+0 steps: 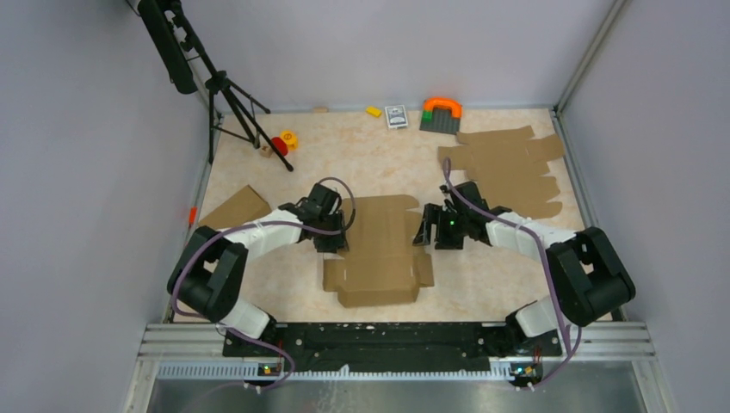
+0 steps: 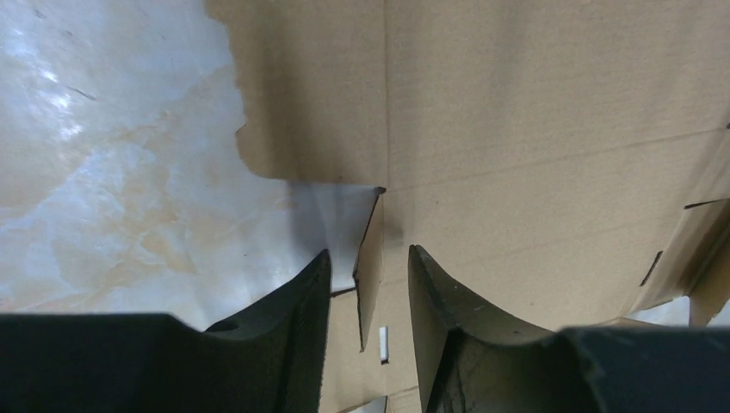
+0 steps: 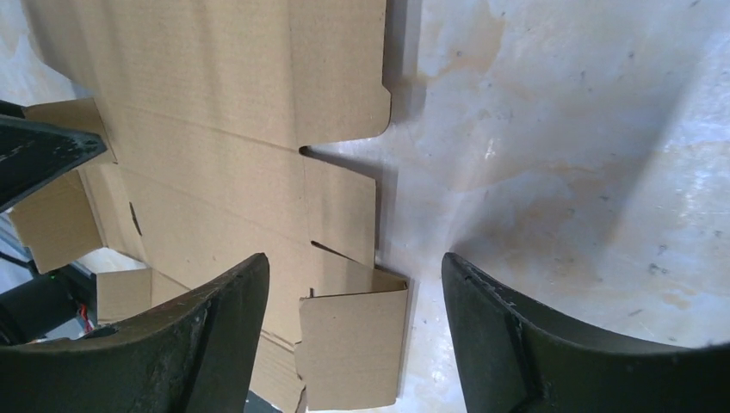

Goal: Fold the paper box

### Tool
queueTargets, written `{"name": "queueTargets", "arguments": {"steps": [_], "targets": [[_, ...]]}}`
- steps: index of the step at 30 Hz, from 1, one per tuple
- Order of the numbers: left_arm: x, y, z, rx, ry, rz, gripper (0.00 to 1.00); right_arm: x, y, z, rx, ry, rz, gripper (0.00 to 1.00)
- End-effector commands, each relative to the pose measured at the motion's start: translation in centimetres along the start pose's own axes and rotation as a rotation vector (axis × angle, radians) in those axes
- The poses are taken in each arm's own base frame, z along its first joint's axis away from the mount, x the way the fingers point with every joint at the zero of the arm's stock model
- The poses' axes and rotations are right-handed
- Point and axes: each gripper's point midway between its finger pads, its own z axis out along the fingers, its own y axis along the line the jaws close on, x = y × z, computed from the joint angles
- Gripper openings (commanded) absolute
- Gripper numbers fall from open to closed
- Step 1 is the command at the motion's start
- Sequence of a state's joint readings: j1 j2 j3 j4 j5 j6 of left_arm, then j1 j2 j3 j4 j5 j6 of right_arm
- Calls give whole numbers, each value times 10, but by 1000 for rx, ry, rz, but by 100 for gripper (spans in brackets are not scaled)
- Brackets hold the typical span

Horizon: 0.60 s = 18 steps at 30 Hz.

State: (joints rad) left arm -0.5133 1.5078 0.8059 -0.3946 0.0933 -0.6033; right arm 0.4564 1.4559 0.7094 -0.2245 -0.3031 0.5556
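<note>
The plain brown cardboard paper box (image 1: pixel 379 249) lies lengthwise away from me, between my two pincers. My left gripper (image 2: pixel 368 258), half-open, straddles its left edge. My right gripper (image 3: pixel 353 262) gapes wide around the right edge.

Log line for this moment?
paper box: on table | left gripper: open, astride left side flap | right gripper: open over right side flap | held: nothing

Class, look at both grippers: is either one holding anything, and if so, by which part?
Nothing is held. Both the left gripper and right gripper stand open, each straddling a side flap of the paper box without pinching it.
</note>
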Motion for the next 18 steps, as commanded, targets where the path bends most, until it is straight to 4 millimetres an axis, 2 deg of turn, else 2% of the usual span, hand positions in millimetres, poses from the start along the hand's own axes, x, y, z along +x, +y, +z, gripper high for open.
{"name": "queueTargets", "arguments": {"steps": [1, 4, 9, 11, 18], "targets": [[10, -4, 14, 37, 43, -3, 39, 0, 14, 6, -69, -9, 4, 72], [14, -7, 20, 57, 59, -9, 30, 1, 15, 7, -78, -11, 12, 71], [5, -7, 17, 55, 6, -24, 0, 4, 14, 8, -83, -9, 25, 65], [1, -8, 14, 51, -11, -23, 0, 0, 14, 5, -81, -31, 29, 66], [-16, -18, -14, 116, -136, -4, 0, -22, 12, -22, -93, -146, 9, 84]]}}
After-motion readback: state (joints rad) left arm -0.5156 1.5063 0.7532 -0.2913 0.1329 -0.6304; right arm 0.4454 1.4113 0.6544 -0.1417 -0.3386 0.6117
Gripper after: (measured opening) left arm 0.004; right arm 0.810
